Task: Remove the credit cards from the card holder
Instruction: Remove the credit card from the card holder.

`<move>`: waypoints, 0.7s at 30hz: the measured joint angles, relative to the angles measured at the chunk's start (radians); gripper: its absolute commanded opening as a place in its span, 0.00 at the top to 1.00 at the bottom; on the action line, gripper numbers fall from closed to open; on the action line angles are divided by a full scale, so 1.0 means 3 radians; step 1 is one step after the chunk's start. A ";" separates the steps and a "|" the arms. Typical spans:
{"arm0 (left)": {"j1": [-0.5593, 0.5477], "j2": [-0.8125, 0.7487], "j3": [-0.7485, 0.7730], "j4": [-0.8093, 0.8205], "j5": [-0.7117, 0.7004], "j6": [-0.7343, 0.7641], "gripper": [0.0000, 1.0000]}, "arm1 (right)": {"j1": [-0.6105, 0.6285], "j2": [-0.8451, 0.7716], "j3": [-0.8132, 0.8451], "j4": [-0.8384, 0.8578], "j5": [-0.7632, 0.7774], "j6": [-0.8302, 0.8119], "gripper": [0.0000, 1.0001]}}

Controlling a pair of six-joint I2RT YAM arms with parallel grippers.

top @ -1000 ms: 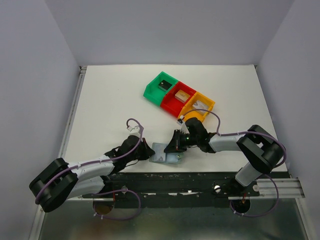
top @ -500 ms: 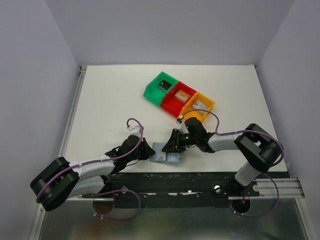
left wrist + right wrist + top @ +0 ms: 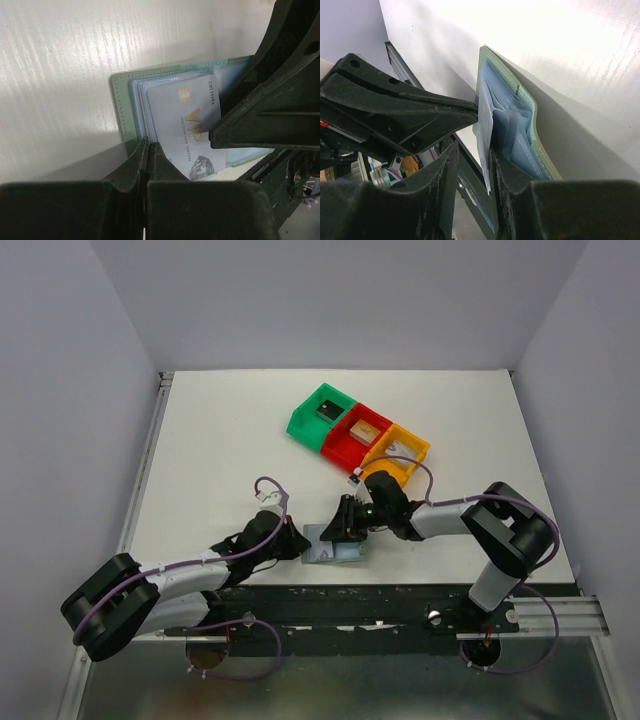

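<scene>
Card holder [image 3: 120, 100] touched by closed left end effector [image 3: 148, 145]; right [image 3: 475, 150] half-open astride silver card [image 3: 485, 135].

Lab bench: white table [image 3: 230, 440] boxed by plain walls [image 3: 60, 390].

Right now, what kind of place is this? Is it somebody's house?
Probably not a house: it looks like a robot test booth. Two black robot arms are bolted at the near edge of a white table, plain grey walls close it in, and green, red and orange bins sit on it.
</scene>
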State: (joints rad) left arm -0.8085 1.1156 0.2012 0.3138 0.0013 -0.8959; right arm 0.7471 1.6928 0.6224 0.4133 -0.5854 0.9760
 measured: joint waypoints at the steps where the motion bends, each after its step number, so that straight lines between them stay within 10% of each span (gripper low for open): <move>1: -0.0004 0.0004 0.0000 0.0009 0.0004 0.0013 1.00 | 0.0000 0.0009 0.0015 -0.0013 -0.0001 0.0000 0.62; 21: -0.0039 0.0019 -0.0001 0.0047 0.0033 0.0103 0.95 | 0.0024 0.0107 0.0248 -0.0383 -0.0053 -0.0203 0.66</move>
State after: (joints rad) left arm -0.8204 1.1213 0.2008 0.3279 0.0113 -0.8650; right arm 0.7544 1.7248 0.6968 0.2985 -0.6014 0.9150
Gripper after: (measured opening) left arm 0.036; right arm 0.353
